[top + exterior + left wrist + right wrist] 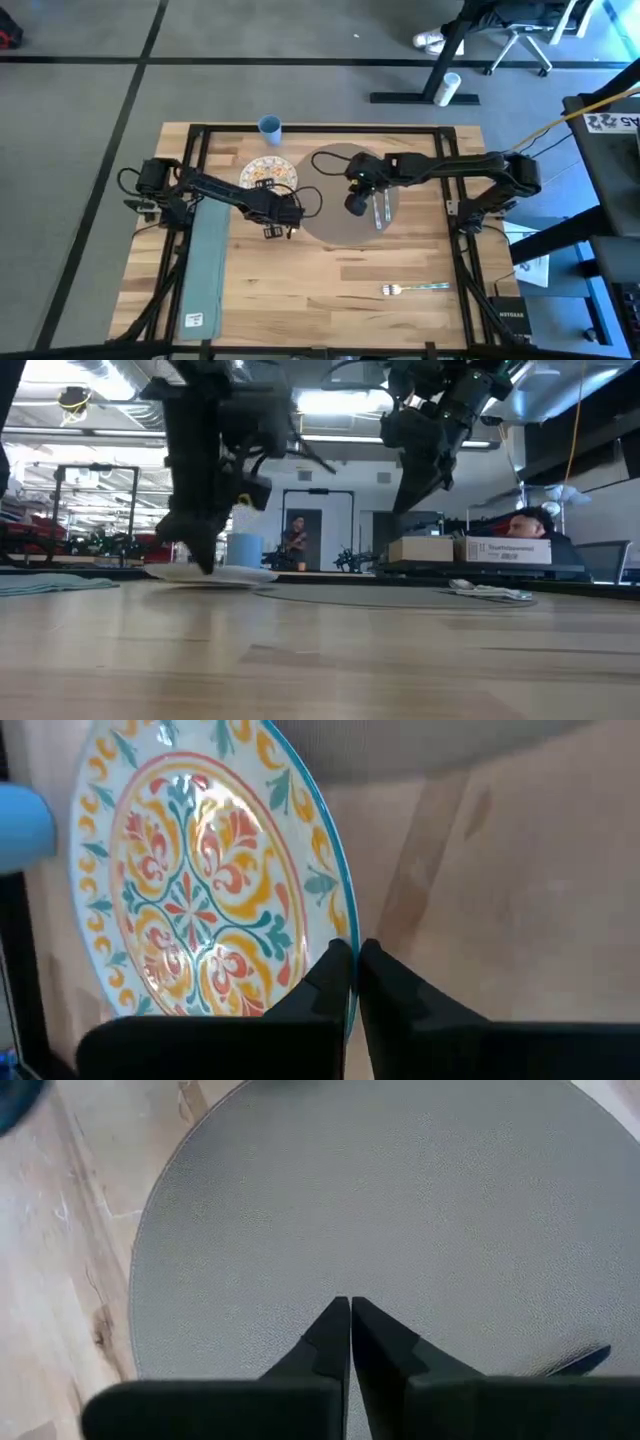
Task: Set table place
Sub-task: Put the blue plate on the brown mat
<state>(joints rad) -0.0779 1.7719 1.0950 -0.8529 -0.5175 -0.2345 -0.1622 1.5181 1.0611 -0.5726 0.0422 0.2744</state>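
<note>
Table (pixel 330 265): rectangular light-wood butcher-block top of glued planks, black metal frame at its edges, filling the lower centre of the high view. Place (pixel 335 215): flat, round grey-brown placemat with a fine grained surface, lying flat on the table just above frame centre, its middle partly hidden under an arm.

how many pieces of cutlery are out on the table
3 visible. Two pieces of cutlery lie on the placemat, just right of the right gripper; their type is unclear. A fork lies on the bare table near the front right. More may be hidden under the arms.
</note>
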